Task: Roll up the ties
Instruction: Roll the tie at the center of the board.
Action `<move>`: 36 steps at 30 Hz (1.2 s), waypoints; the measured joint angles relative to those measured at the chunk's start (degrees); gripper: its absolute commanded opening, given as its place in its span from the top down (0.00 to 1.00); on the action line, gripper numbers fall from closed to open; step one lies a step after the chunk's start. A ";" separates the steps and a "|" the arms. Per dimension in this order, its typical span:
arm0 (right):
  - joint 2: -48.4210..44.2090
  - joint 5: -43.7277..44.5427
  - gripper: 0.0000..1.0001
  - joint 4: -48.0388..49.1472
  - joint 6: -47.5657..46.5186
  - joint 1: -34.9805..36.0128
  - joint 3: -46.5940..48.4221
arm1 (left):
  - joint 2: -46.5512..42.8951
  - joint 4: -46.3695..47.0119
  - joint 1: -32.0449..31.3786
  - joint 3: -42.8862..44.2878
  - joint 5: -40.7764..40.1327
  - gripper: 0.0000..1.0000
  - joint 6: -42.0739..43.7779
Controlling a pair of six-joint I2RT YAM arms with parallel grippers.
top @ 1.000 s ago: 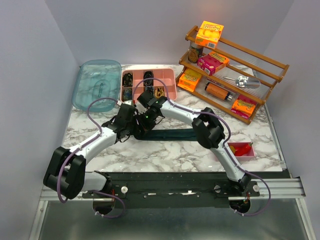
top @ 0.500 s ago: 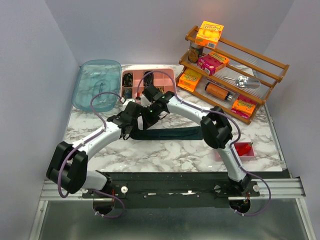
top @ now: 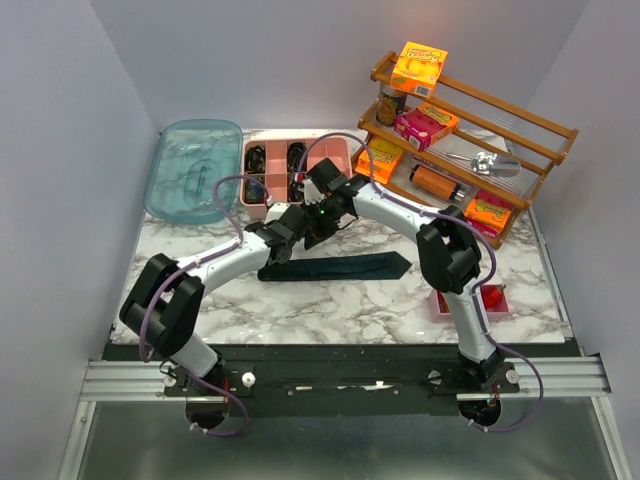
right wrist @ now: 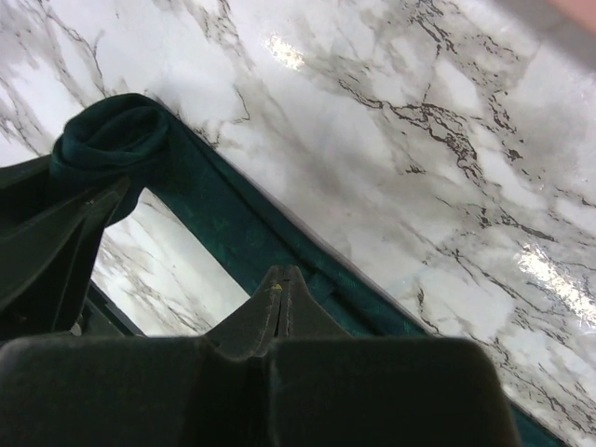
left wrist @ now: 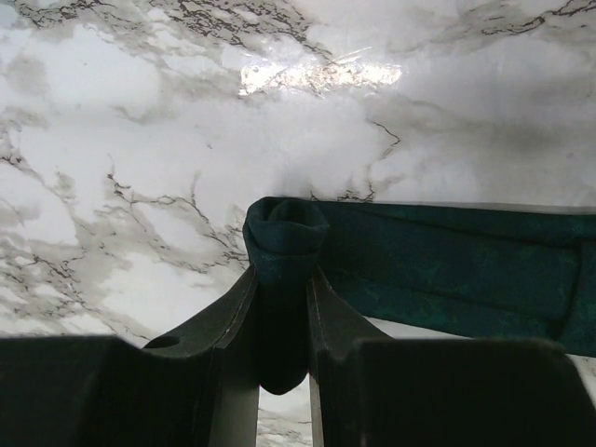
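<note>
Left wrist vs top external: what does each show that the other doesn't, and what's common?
Left wrist only: a close-up of the left gripper clamped on the tie at its rolled end, with the coil's folds visible.
Top external only: the tie's flat length out to its pointed tip, plus the pink tray, blue lid and wooden rack at the back.
Both: the dark tie lying on the marble table, with the left gripper at its left end.

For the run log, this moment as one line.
tie: one end coiled, rest flat | left gripper: shut on coiled end | right gripper: shut, tips at tie edge
</note>
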 measured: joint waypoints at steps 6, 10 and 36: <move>0.00 0.00 0.99 0.04 0.00 0.00 -0.11 | 2.38 -0.20 -1.64 0.59 -0.76 0.90 0.00; 0.00 0.00 0.99 0.04 -0.02 -0.04 -0.22 | 2.93 0.28 -2.43 0.61 -0.63 0.65 0.00; 0.00 -0.04 0.99 0.04 -0.11 -0.50 -1.16 | -6.69 6.93 -3.02 -0.48 11.85 0.36 -1.68</move>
